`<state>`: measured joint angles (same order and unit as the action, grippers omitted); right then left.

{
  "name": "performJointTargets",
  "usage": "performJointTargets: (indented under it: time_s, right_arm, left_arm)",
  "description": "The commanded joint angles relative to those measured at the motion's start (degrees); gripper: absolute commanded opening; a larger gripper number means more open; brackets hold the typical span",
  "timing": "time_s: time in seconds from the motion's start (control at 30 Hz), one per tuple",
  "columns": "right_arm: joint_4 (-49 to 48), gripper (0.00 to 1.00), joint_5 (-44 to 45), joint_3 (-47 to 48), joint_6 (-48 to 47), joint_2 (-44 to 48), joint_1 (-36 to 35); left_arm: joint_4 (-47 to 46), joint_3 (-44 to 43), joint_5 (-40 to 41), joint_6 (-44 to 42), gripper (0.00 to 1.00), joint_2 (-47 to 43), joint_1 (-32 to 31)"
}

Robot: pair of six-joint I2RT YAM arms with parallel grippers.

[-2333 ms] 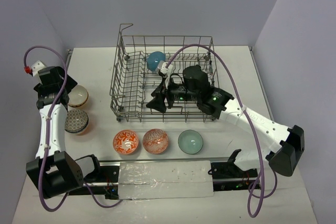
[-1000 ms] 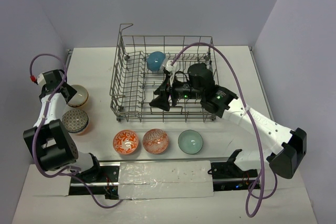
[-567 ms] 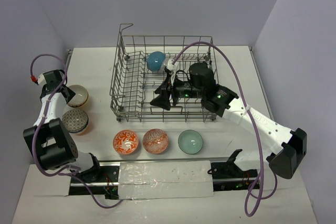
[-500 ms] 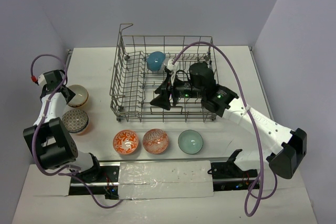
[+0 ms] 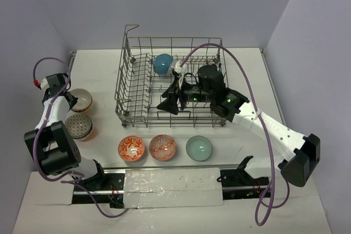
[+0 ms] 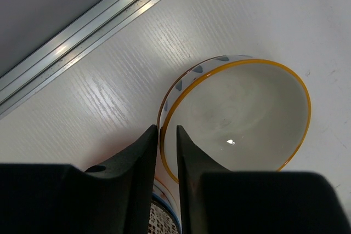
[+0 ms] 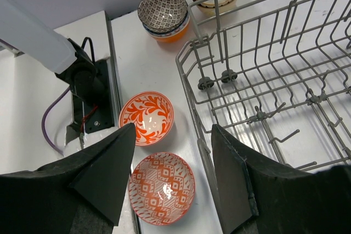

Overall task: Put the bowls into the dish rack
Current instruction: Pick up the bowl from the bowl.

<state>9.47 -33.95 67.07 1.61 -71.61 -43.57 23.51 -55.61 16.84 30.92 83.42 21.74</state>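
Left pincer (image 6: 166, 131) has dropped and nipped shut on the rim of the yellow-rimmed bowl (image 6: 241, 113), ready to lift it towards the rack (image 5: 124, 89), while the right pincer (image 7: 173, 154) waits open and empty.

place: robot lab test cell | evidence: bare white table (image 5: 98, 75) boxed in by plain lilac-grey panels (image 5: 192, 4); robot arms (image 5: 263, 124) bolted to a taped rail (image 5: 173, 187); loose purple cables (image 5: 206, 47); dish rack (image 5: 173, 39) and bowls (image 5: 198, 147) laid out as props
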Motion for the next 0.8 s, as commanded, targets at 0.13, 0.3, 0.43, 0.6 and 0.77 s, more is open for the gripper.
performJointTargets:
  time_s: [0.13, 0.3, 0.43, 0.6, 0.77]
  right_arm:
    - [-2.2, 0.65, -0.3, 0.7, -0.6, 0.2, 0.7]
    - [-2.1, 0.65, -0.4, 0.7, -0.6, 0.1, 0.8]
    - [-2.0, 0.65, -0.4, 0.8, -0.6, 0.0, 0.8]
    - [-2.1, 0.65, -0.5, 0.8, -0.6, -0.3, 0.8]
    - [-2.0, 0.65, -0.7, 0.9, -0.6, -0.6, 0.9]
  left_arm:
    - [0.0, -2.2, -0.4, 0.2, 0.17, 0.3, 0.3]
    - [0.0, -2.4, -1.5, -0.1, 0.03, 0.8, 0.3]
    - [0.0, -2.6, -2.2, -0.2, 0.0, 0.9, 0.3]
    - [-0.5, -2.0, -3.4, -0.7, 0.0, -0.7, 0.3]
    - [-2.2, -0.7, -6.7, -1.4, 0.0, -4.4, 0.2]
